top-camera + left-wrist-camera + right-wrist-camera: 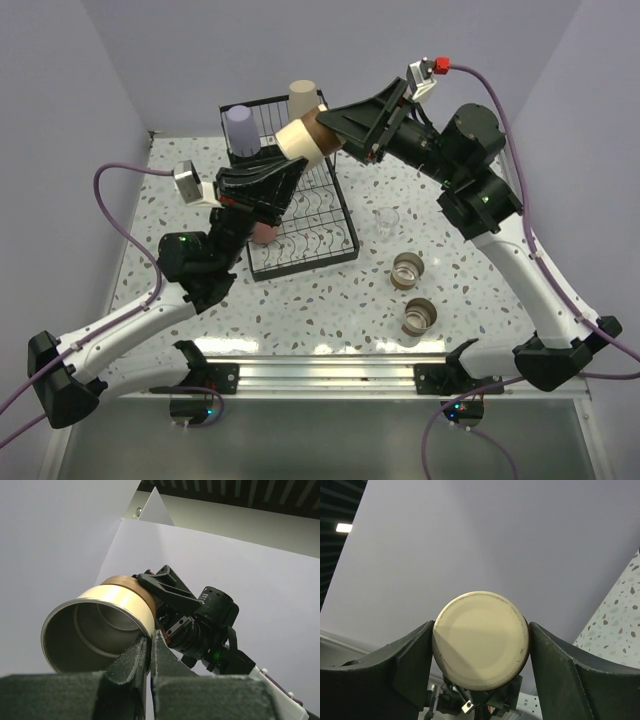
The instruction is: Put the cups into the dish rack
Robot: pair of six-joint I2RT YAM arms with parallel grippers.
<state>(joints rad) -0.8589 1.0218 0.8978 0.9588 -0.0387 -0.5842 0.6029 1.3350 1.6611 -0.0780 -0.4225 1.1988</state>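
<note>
A short tan-and-metallic cup [301, 139] hangs on its side in mid-air above the black wire dish rack [318, 222]. My left gripper [288, 162] is shut on its rim; in the left wrist view [150, 642] one finger is inside the cup [95, 627] and one outside. My right gripper [326, 130] is closed on the cup's base [480, 637], with a finger [412, 657] touching each side. A lavender cup [242, 130] and a tall beige cup [303, 97] stand in the upper basket. A red-pink cup [265, 233] sits in the lower tray, partly hidden by my left arm.
A clear glass [388, 222] stands on the speckled table right of the rack. Two more tan-and-metallic cups [408, 270] [419, 316] stand in front of it. Lavender walls close in the table on the left, back and right.
</note>
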